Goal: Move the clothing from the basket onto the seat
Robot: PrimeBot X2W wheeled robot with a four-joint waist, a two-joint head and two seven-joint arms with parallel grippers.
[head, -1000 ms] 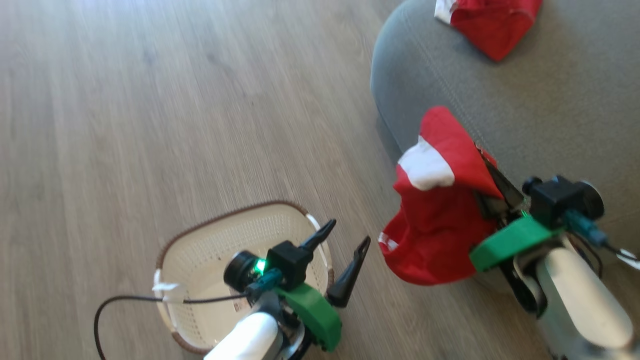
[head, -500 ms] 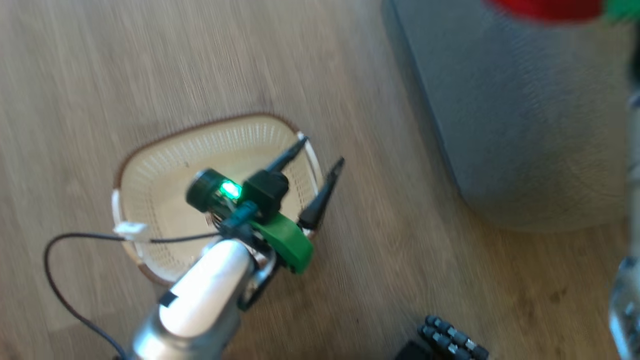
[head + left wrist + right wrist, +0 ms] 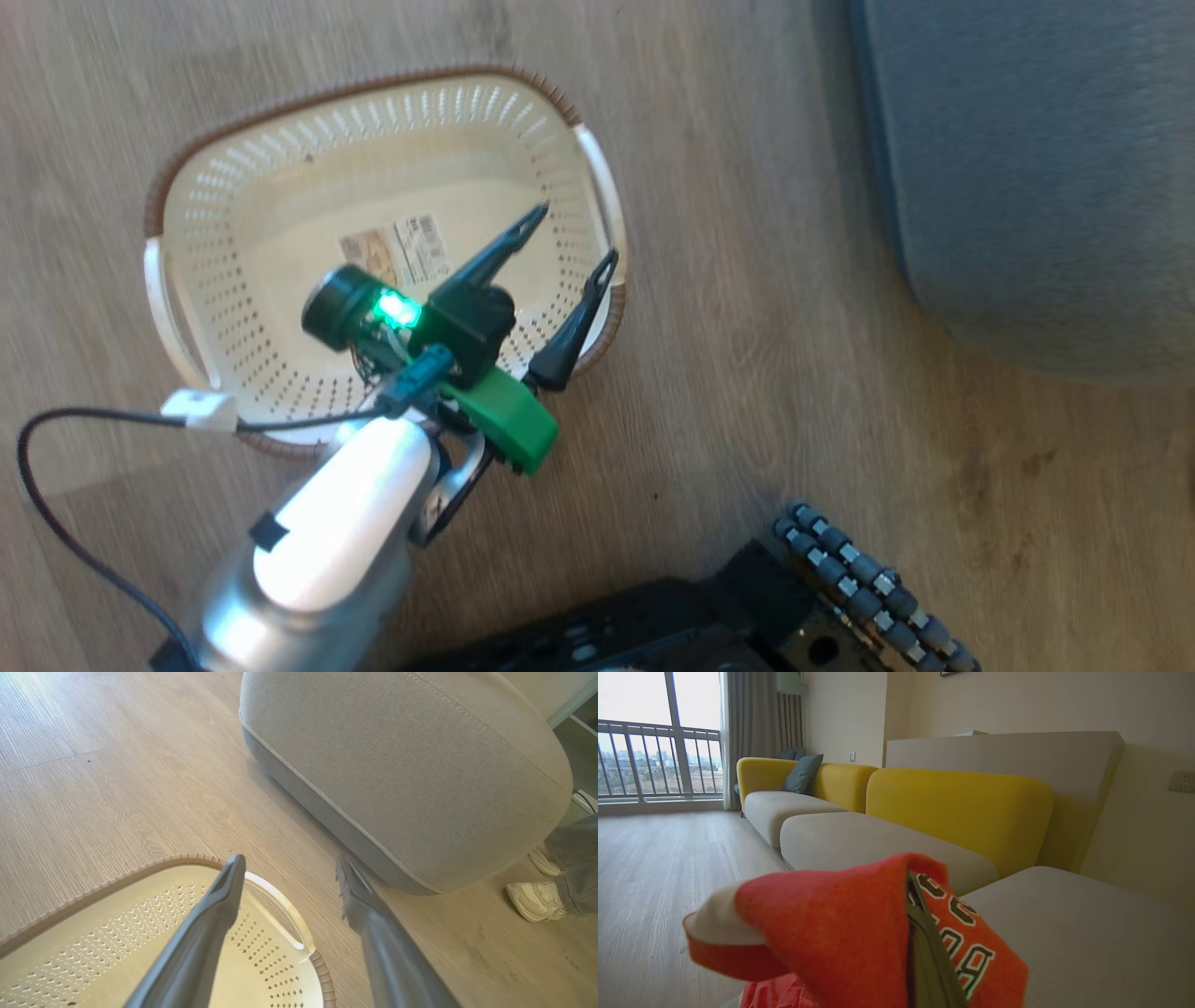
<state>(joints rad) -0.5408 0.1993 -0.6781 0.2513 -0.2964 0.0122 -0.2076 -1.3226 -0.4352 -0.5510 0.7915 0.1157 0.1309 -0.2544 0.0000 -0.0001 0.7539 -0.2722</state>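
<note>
Left gripper [image 3: 576,238]: I see its fingers spread wide apart and holding nothing, poised over the end of the basket [image 3: 215,187] nearest the seat [image 3: 1027,168]. The basket stands on the wood floor [image 3: 747,327], near the seat but apart from it. A paper label [image 3: 397,245] lies on its bottom. Right gripper [image 3: 915,905]: I note its fingers clamped together on the clothing [image 3: 831,924], red with white trim and lettering, with grey sofa cushions behind.
</note>
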